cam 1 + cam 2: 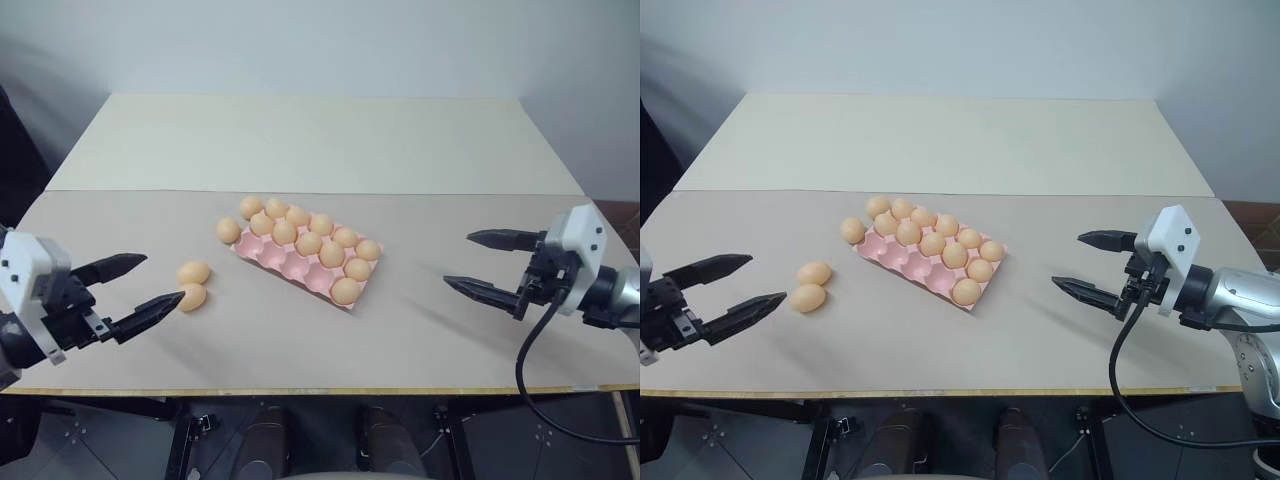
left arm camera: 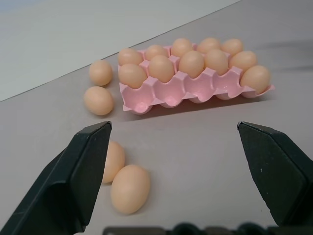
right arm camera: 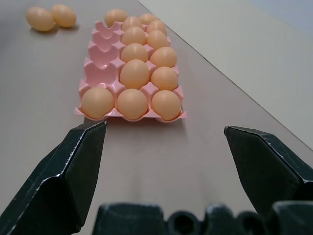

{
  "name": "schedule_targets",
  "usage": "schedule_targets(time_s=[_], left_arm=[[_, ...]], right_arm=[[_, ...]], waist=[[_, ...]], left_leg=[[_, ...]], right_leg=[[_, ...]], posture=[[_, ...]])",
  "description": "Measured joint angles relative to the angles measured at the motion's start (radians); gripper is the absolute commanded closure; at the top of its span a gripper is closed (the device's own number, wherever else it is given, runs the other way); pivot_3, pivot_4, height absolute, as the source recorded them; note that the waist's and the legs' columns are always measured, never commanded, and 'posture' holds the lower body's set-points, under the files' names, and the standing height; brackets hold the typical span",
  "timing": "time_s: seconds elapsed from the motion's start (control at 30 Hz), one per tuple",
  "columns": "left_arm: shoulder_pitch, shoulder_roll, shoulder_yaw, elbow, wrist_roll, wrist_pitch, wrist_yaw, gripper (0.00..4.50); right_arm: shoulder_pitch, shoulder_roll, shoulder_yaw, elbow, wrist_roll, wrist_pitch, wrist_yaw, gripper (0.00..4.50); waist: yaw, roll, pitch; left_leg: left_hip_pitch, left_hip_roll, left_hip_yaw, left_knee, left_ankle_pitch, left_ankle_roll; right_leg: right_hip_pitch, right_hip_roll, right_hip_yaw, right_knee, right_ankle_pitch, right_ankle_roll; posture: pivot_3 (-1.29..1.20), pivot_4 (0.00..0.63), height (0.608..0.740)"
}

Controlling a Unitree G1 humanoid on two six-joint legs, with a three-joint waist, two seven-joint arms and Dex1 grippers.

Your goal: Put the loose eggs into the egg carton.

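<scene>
**Four eggs still outside the carton; both grippers empty**

Nearest me, the left gripper sits at the lower left of the head view, jaws spread wide and holding nothing. Its lower fingertip lies just beside a pair of loose eggs, touching each other on the table. I judge it is lined up for that pair.

At the right edge, the right gripper is likewise wide open and empty, well apart from any egg, apparently waiting.

Mid-frame, the egg carton lies diagonally. Its two far rows are full; the near row holds one egg, with four cups vacant.

Beyond, two more eggs rest against the carton's far-left end, outside the cups.
</scene>
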Motion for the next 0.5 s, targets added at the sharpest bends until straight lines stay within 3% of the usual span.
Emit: schedule_targets(time_s=[0.23, 0.37, 0.5], left_arm=[[-0.061, 0.013, -0.006, 0.026, -0.02, 0.018, 0.034, 0.02], [0.022, 0.033, 0.024, 0.03, -0.004, 0.022, -0.026, 0.02], [0.14, 0.006, 0.143, 0.025, 0.0, 0.034, -0.068, 0.02]], right_arm=[[0.0, 0.0, 0.0, -0.003, 0.0, 0.0, -0.005, 0.0], [0.001, 0.0, 0.0, -0.005, 0.0, 0.0, -0.005, 0.0], [0.013, 0.0, -0.007, -0.012, 0.001, 0.0, -0.005, 0.0]], waist=[[0.0, 0.0, 0.0], [-0.005, 0.0, 0.0], [-0.007, 0.0, 0.0]], left_leg=[[0.001, 0.0, 0.001, 0.0, 0.0, 0.0], [0.001, 0.001, 0.003, -0.001, -0.001, 0.0], [0.001, 0.002, 0.004, -0.001, -0.002, 0.0]], right_leg=[[0.0, 0.0, 0.001, 0.0, 0.0, 0.0], [-0.002, 0.001, 0.006, 0.0, 0.0, 0.0], [-0.002, 0.002, 0.006, -0.001, 0.0, 0.0]], posture=[[0.0, 0.15, 0.74], [0.0, 0.15, 0.74], [0.0, 0.15, 0.74]])
